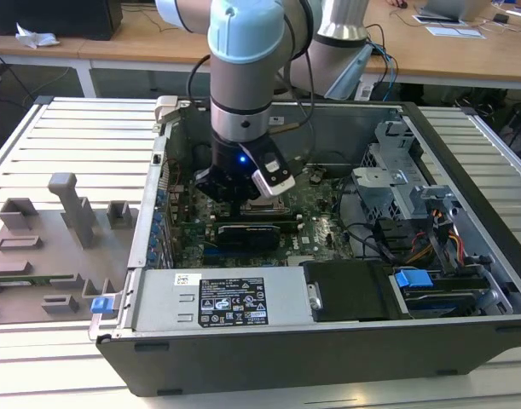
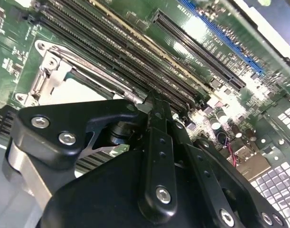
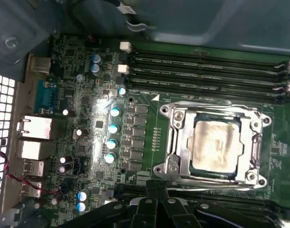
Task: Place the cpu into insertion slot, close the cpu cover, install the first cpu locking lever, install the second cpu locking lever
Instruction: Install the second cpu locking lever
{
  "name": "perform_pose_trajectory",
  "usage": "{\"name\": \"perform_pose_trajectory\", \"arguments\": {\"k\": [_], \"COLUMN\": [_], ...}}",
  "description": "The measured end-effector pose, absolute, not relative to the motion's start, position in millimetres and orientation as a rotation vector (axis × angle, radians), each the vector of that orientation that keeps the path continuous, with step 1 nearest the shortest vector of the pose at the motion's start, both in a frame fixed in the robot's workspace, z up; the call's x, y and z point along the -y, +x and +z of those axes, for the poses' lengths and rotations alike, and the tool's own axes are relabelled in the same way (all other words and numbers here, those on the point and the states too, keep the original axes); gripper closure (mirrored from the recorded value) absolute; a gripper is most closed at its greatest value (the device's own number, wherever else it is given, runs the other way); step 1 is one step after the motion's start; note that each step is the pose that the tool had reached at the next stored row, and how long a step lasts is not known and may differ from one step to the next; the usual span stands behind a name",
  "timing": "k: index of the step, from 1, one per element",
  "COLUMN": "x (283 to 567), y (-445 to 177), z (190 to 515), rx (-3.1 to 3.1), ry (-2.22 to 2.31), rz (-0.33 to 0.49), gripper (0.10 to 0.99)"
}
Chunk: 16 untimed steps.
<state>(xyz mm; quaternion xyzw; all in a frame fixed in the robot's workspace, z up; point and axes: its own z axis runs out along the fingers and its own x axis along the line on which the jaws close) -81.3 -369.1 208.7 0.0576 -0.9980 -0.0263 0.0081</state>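
Inside the open computer case [image 1: 345, 341], the cpu [image 3: 215, 145] lies silvery and flat in the insertion slot [image 3: 169, 167]. The cpu cover [image 3: 177, 135], a metal frame plate, lies down around the cpu, and the chip shows through its window. A thin lever rod [image 3: 201, 103] runs along the socket edge nearest the memory slots. My gripper [image 3: 155, 187] hovers just beside the socket with its black fingers pressed together, nothing between them. In the second wrist view the gripper [image 2: 154, 100] points at the board between the cover [image 2: 52, 76] and the memory slots. The exterior view shows the gripper [image 1: 243, 200] low over the motherboard.
Long black memory slots [image 3: 206, 71] run beside the socket, with capacitors [image 3: 114, 128] and rear ports [image 3: 33, 128] on its other side. A power supply [image 1: 217, 298] and drive cage [image 1: 396, 170] crowd the case. A grey fixture plate [image 1: 55, 239] lies at the exterior view's left.
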Motion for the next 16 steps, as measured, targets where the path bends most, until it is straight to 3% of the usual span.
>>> {"name": "perform_pose_trajectory", "arguments": {"k": [16], "x": [363], "y": [-80], "z": [218], "rx": [3.113], "ry": [0.267], "rz": [-0.099], "gripper": [0.98]}}
